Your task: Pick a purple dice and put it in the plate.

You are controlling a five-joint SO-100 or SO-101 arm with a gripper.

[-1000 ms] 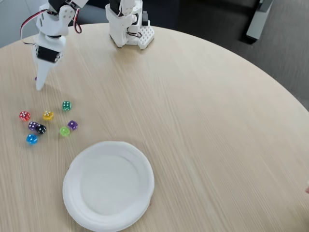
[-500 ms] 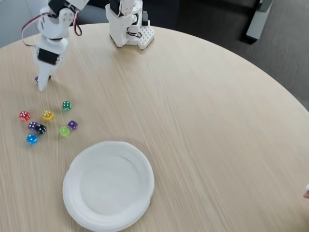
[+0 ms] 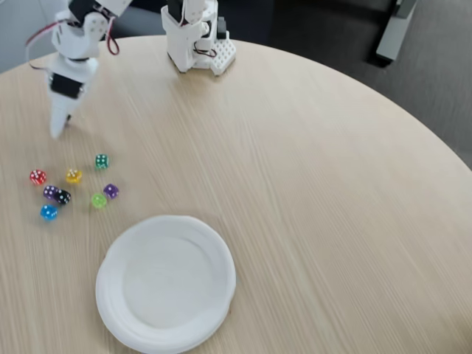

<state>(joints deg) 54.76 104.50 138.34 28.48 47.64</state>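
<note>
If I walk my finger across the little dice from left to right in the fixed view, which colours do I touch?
Red translucent die → blue translucent die → yellow translucent die → lime green translucent die → small violet-purple translucent die. The pale lilac, black and teal dice come close to others in that order, so they are left out.

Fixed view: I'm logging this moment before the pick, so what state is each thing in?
gripper: low over the table beyond the dice, blurred, open or shut unclear.
purple dice: resting on the table, outside the plate.
plate: flat on the table, nothing in it.
green dice: on the table, apart from the others.
black dice: on the table, touching a lilac one.
</note>
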